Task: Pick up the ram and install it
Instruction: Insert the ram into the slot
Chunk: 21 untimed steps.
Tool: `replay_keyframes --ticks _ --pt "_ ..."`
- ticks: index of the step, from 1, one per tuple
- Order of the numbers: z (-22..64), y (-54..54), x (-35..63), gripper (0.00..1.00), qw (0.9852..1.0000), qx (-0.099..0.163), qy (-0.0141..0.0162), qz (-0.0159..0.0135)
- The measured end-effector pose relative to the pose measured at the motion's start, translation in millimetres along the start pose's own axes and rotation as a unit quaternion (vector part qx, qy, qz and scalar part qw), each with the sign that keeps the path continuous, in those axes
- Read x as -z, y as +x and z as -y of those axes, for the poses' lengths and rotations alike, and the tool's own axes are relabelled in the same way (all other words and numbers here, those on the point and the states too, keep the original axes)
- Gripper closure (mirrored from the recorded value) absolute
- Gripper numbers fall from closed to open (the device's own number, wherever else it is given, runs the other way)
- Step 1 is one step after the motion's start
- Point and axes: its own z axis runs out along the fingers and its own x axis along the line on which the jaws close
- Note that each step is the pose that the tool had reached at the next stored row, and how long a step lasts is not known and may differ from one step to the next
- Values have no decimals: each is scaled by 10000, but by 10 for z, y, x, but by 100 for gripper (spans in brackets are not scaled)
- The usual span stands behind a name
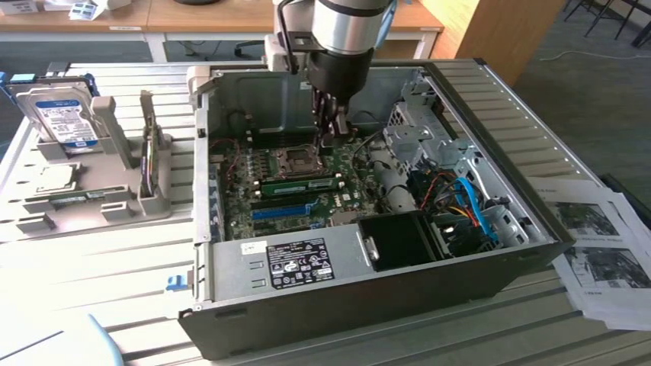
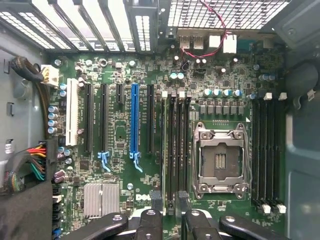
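At the exterior view's left a hard drive [image 1: 61, 114] stands well apart from the open case [image 1: 336, 297]. Inside, the ram [image 1: 300, 185] sits edge-up between the blue slot [image 1: 280, 211] and the CPU socket [image 1: 297, 161], its long axis across the view. The gripper [image 1: 333, 137] hangs just above, jaws spread and empty, with the drive cage [image 1: 417, 126] near on the exterior view's right.

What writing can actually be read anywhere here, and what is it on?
Only the Dell logo reads clearly.
Hard drive label: too small.
Black sticker on the computer case: too small.
Printed sheets beside the case: too small.
White mark on the circuit board: the Dell logo.
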Motion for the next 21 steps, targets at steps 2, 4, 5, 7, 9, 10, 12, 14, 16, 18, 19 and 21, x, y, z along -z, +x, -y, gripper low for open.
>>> replay_keyframes --ticks 2,4,5,7,9,10,12,14,16,18,19,21 --pt "-1 -1 39 76 10000 0 0 0" --pt "-1 -1 59 76 10000 0 0 0" --pt "-1 -1 70 76 10000 0 0 0" --pt "-1 -2 94 76 10000 0 0 0" --pt "-2 -2 117 76 10000 0 0 1" --pt "-2 -3 129 76 10000 0 0 0" --pt "-2 -3 153 76 10000 0 0 0" --pt "-3 -4 177 76 10000 0 0 0" --pt "-3 -4 202 76 10000 0 0 0" --pt "-3 -5 219 76 10000 0 0 1" --pt "-3 -5 219 76 10000 0 0 1" --pt "-3 -5 219 76 10000 0 0 1"
